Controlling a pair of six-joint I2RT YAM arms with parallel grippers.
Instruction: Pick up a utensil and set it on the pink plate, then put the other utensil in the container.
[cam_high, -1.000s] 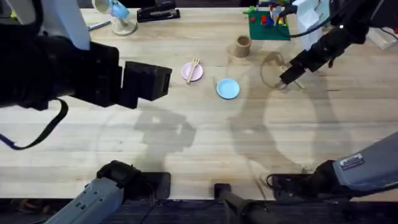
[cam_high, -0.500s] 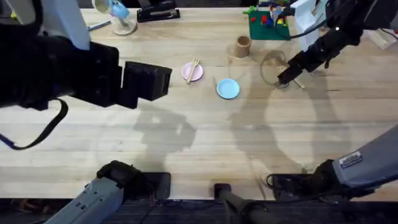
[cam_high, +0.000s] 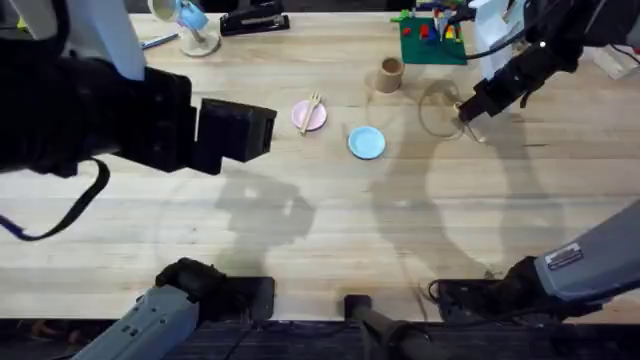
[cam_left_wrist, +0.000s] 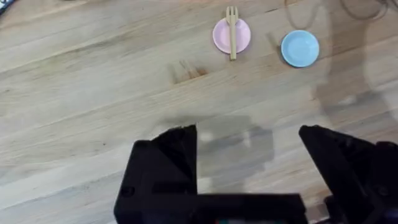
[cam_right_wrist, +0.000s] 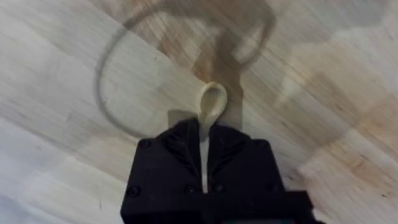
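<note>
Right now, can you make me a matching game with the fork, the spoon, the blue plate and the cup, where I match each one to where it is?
Things:
1. wooden fork
2. wooden spoon
3. light blue plate
4. brown cup

Places:
A. standing on the table next to the green board
B. lying across the pink plate
C. held in the jaws of the right gripper
D. bare, on the table beside the pink plate

Pairs: 1-B, 2-C, 3-D, 4-A
</note>
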